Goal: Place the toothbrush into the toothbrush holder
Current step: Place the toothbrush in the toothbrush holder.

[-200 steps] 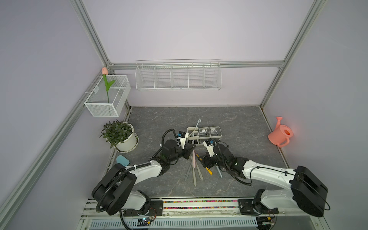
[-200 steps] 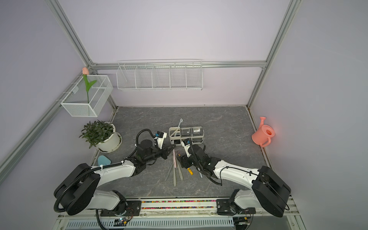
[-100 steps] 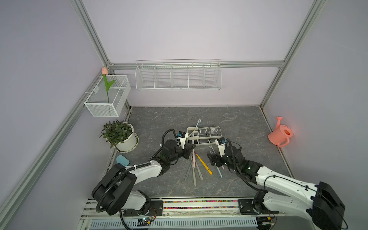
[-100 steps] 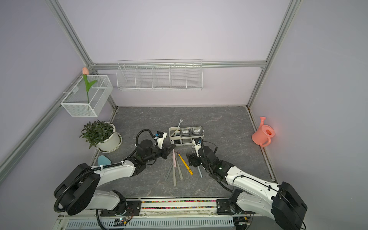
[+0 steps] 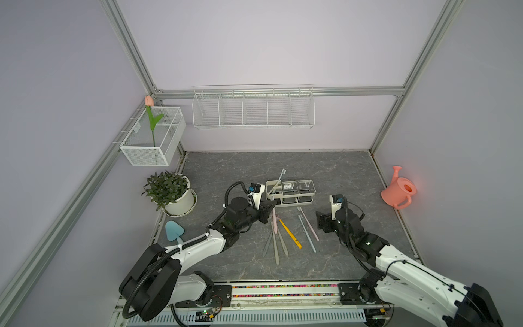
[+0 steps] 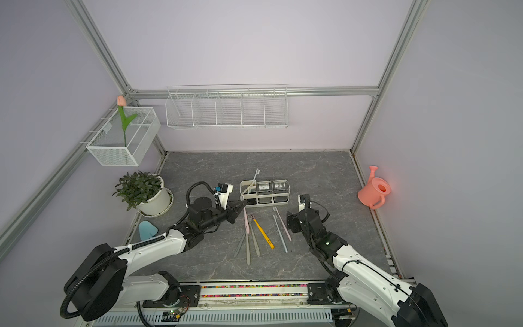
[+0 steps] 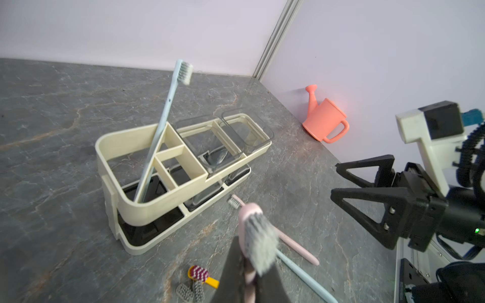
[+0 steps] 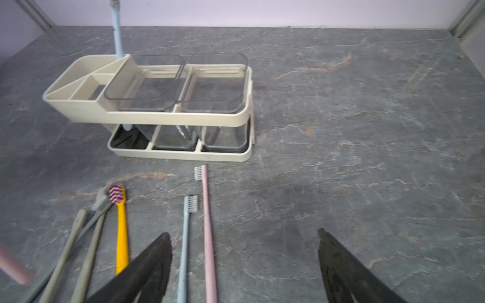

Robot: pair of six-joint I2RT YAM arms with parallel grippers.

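Observation:
The cream-white toothbrush holder (image 5: 290, 193) (image 6: 264, 193) (image 7: 157, 168) (image 8: 157, 115) stands mid-table with a light blue toothbrush (image 5: 278, 179) (image 7: 168, 110) leaning in its end compartment. My left gripper (image 5: 270, 205) (image 6: 242, 204) (image 7: 246, 251) is shut on a pink toothbrush (image 5: 274, 219) (image 7: 258, 236), bristles toward the holder, just in front of the holder's near corner. My right gripper (image 5: 321, 220) (image 6: 291, 220) (image 8: 243, 234) is open with nothing in it, to the right of several loose toothbrushes: yellow (image 5: 288, 233) (image 8: 122, 228), light blue (image 5: 307, 233) (image 8: 185, 244), pink (image 5: 308, 223) (image 8: 208, 236) and grey ones (image 5: 276, 246).
A potted plant (image 5: 172, 192) and a blue trowel (image 5: 174, 230) sit at the table's left edge. A coral watering can (image 5: 399, 192) (image 7: 325, 120) stands against the right wall. A wire basket (image 5: 253, 107) and a mesh box (image 5: 154, 138) with a tulip hang on the walls.
My right gripper has drawn back to the right from the toothbrush pile and opened wider, leaving the yellow toothbrush lying in plain view. The left arm has moved a little.

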